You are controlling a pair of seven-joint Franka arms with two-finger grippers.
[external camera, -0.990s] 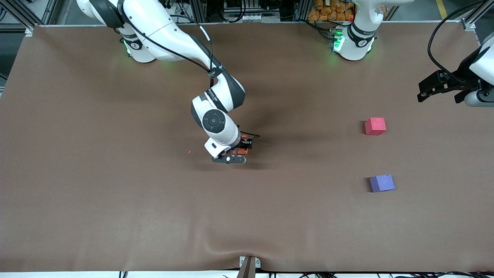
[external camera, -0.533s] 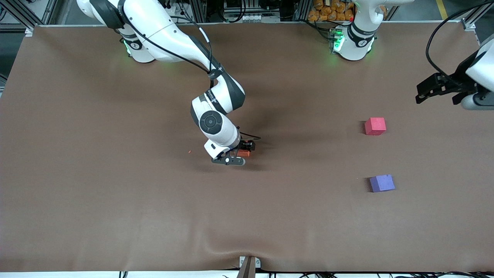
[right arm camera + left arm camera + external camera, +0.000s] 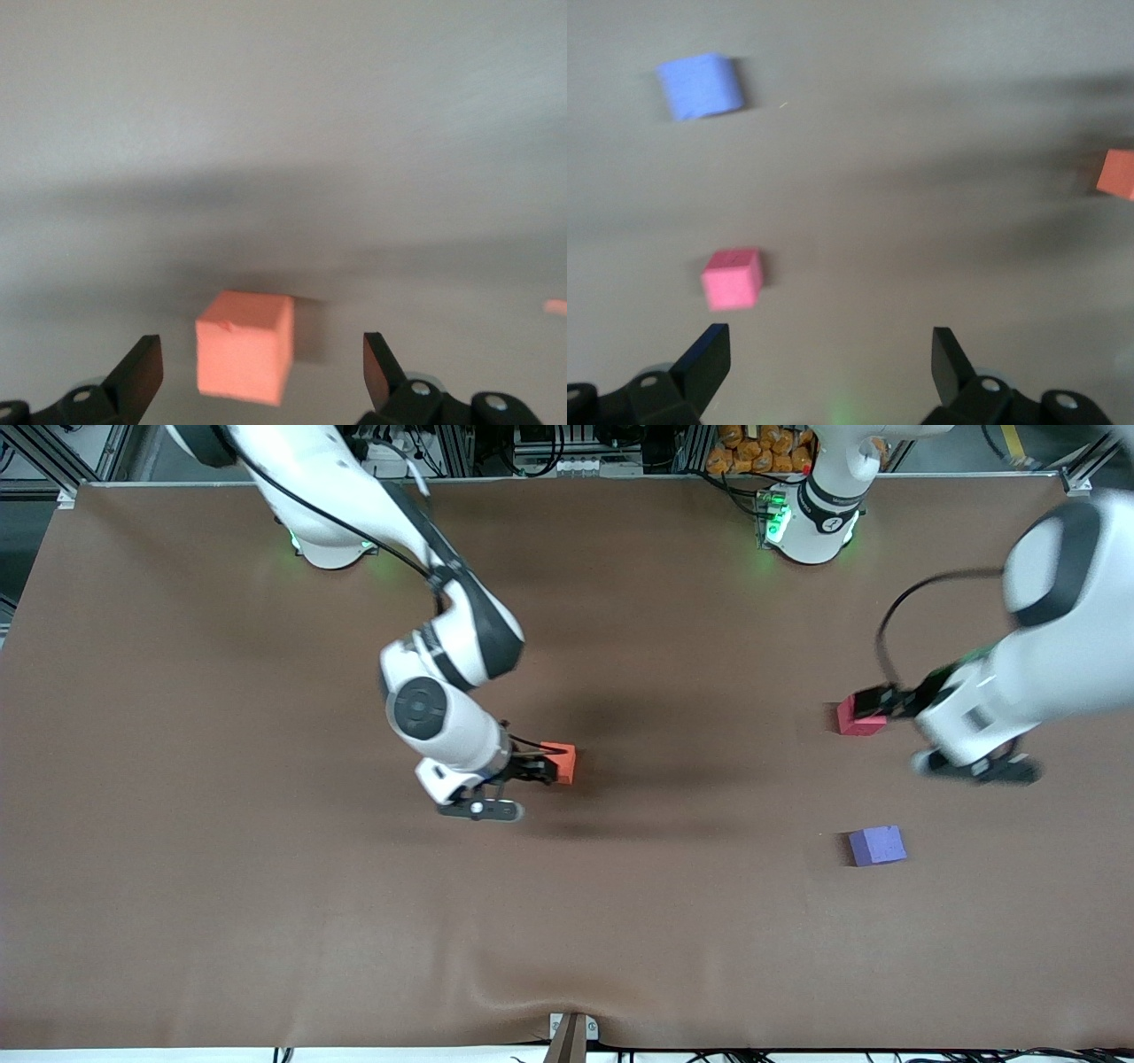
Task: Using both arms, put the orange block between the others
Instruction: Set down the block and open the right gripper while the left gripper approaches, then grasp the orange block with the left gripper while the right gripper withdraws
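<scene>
The right gripper (image 3: 532, 771) stands spread just beside the orange block (image 3: 560, 763), which rests free on the table (image 3: 266, 912) near its middle, at about nine o'clock from the pinkish-red cube (image 3: 852, 719) and purple-blue cube (image 3: 877, 845). The block looks light, soft and grippy; pinch two flat opposite faces. A second earlier that gripper pinched it. The left gripper (image 3: 824, 363), spread too, has swung in over the pinkish-red cube.

The left gripper (image 3: 877, 704) half covers the pinkish-red cube (image 3: 852, 720). The orange block (image 3: 1118, 173) is cut by the left wrist view's edge
</scene>
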